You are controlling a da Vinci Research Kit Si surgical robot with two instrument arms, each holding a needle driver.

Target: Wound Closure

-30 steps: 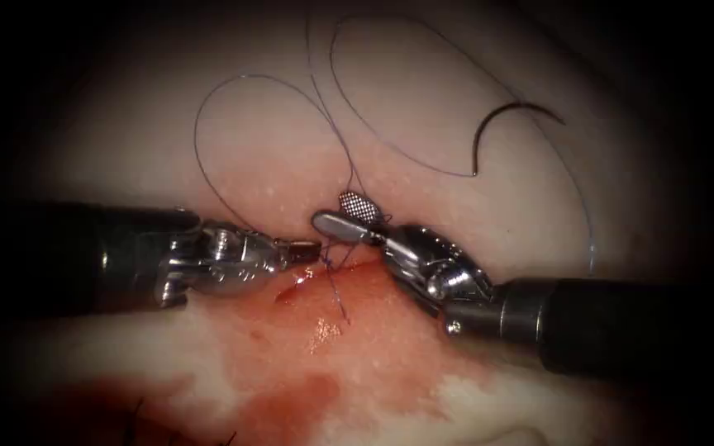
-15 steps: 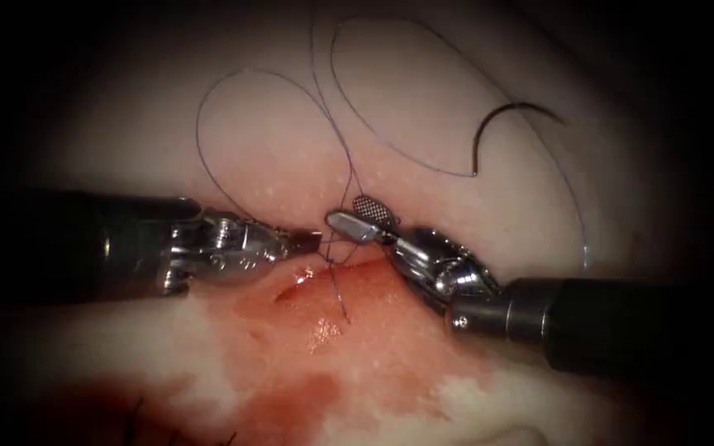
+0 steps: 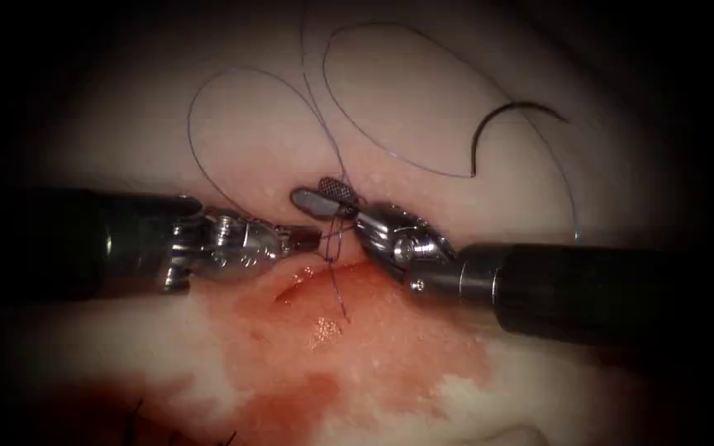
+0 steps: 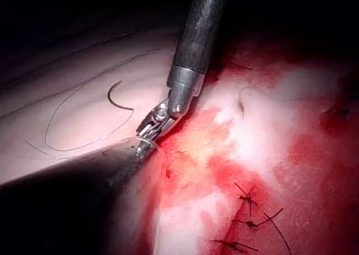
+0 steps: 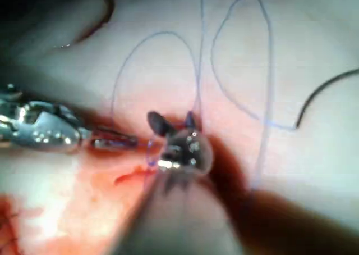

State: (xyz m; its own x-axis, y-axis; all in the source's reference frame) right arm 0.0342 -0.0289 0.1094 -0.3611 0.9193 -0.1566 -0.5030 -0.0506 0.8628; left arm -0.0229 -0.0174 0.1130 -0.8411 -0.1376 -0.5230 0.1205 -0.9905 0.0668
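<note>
Dark curved steel needle (image 3: 512, 130) lies loose on pale tissue (image 3: 423, 99), right of cut; thin slippery blue thread (image 3: 241, 83) pinched by closed left hand (image 3: 311, 239), right hand (image 3: 324, 196) open, empty.

No writing, label, brand, number or sign could be read anywhere in these pictures.

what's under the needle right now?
The needle lies free on bare tissue, right of the cut, in neither gripper. The thread trails from its end. The contact beneath its curve is covered.
</note>
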